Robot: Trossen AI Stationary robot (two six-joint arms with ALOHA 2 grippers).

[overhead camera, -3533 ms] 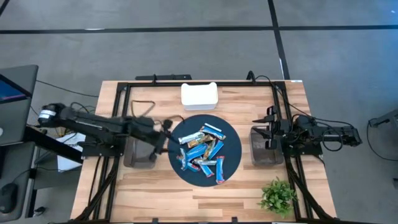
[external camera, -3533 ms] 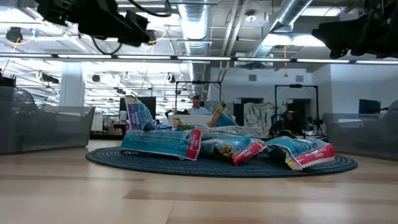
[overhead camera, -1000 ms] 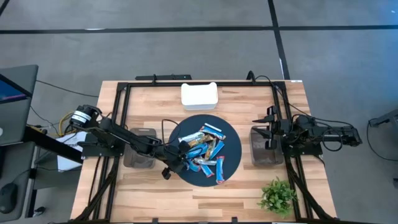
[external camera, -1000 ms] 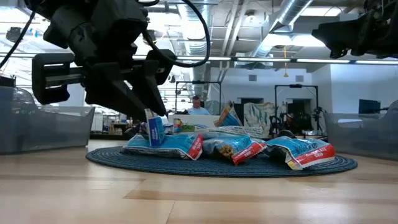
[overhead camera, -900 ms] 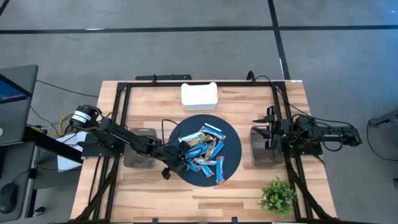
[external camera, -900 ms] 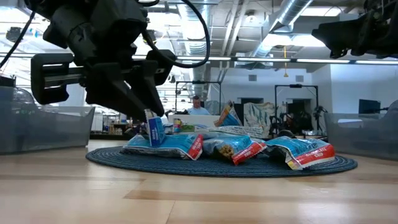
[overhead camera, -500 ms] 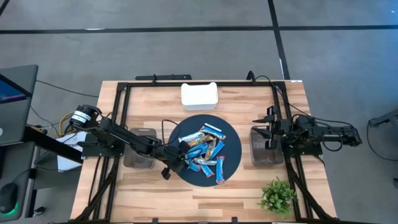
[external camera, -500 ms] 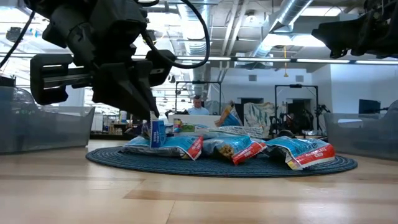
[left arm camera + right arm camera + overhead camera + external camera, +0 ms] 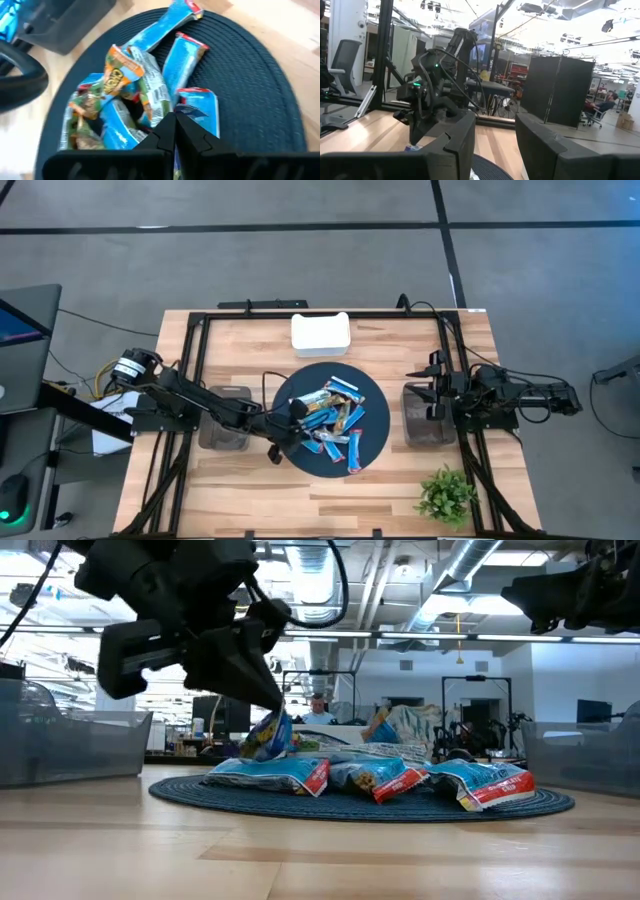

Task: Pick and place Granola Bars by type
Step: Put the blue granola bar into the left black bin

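On the round dark-blue woven mat point(image 9: 375, 415), nearly all the shiny blue wrapped Granola Bars point(image 9: 335, 420) lie unsorted. Left claw point(image 9: 268, 712) at the mat's left edge pinches one bar. Right claw point(image 9: 495, 145), released, waits beside the mat's right.

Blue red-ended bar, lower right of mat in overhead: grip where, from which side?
Mid-length, across its narrow width, straight from above: the red-ended bar lies flat at the pile's edge. Left gripper is shut on a lifted bar; right gripper waits, open, at the right bin.
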